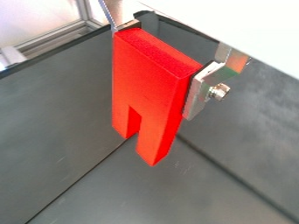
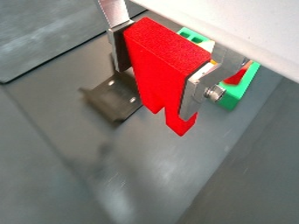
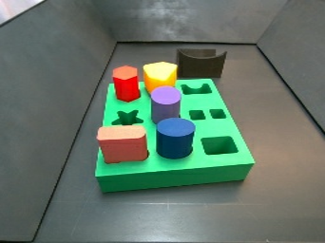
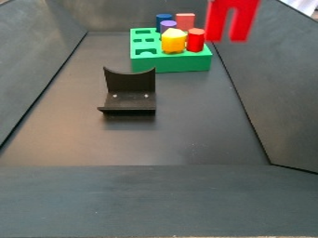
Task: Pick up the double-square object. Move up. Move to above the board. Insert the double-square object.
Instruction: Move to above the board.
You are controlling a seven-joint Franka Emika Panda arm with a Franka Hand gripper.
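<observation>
Currently: my gripper point(image 2: 160, 77) clamped on double-square object point(image 2: 167, 72), held aloft, off floor, near board point(image 4: 172, 54). Step: transit to above board. Next, I judge: centre over matching hole, align, lower.

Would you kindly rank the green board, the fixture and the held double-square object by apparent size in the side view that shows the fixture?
1. Board, farther back, so likely larger in truth.
2. Fixture, nearer the camera.
3. Double-square object, held in the gripper and cropped by the frame's top edge.
</observation>
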